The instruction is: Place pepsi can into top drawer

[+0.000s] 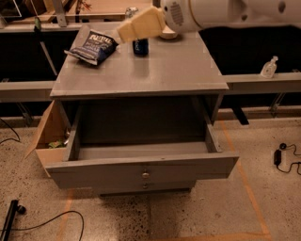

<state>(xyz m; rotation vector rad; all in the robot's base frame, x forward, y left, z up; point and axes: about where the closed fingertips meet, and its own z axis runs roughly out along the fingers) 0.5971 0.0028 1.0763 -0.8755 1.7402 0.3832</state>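
Cream-coloured and wedge-shaped, the tool (129,32) is hanging at the back of the counter (183,70), its tip sitting just above and slightly left of the pepsi can (140,47) and covering the can's top. Whether it is apart, together or clamped on anything I cannot tell; it is hiding its own business end. The white arm (225,12) is reaching in from the upper right.

The pepsi can is standing upright on the counter near the rear edge, with only its dark lower body showing. A dark blue crisp bag (92,45) is lying just to its left, close but seemingly not touching, and a white bowl (168,35) is peeking out behind the arm on the right.

Below, the top drawer (141,165) is standing pulled well out, its grey interior showing nothing inside, its small knob (146,174) facing forward. A cardboard box (47,139) is sitting against the cabinet's left side.

By my judgement the grasp is not yet secured, so the task is sitting early. The can is likely light, rigid but thin-walled, and smooth enough to slip, so the squeeze is wanting to be moderate. Taking hold across the middle of the body, from the side or above, is looking safest; gripping too near the top is risking a tip toward the crisp bag.
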